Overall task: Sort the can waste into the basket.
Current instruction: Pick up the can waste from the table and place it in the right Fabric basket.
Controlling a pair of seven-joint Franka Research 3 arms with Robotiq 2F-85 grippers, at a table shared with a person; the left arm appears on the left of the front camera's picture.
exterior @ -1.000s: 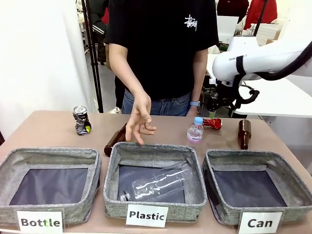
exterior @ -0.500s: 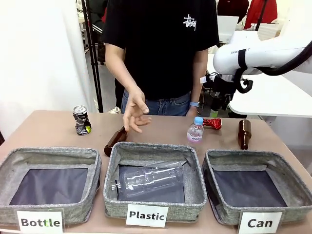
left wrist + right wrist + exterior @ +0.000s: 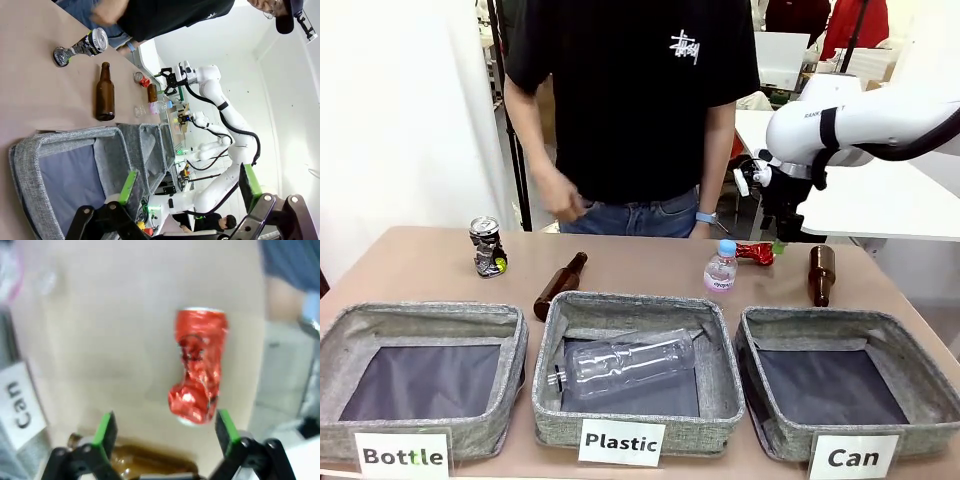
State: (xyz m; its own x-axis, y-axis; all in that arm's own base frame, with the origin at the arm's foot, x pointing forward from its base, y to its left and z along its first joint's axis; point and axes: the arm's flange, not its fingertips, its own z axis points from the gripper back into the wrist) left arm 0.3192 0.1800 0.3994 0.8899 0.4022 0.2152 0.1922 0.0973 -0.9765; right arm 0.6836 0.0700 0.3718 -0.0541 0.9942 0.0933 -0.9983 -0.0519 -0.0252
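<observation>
Dark crushed can (image 3: pixel 488 247) stands at the table's far left corner, and the left gripper (image 3: pixel 190 185) is spread open and empty. By the far edge, right of centre, the right gripper (image 3: pixel 782 238) hangs open over the red crushed can (image 3: pixel 756 252), between a small plastic bottle (image 3: pixel 721 268) and a brown glass bottle (image 3: pixel 821 273). A clean pick likely means pinching across the can's width, clear of both bottles, then carrying it to the "Can" basket (image 3: pixel 910 385) at the near right corner.
</observation>
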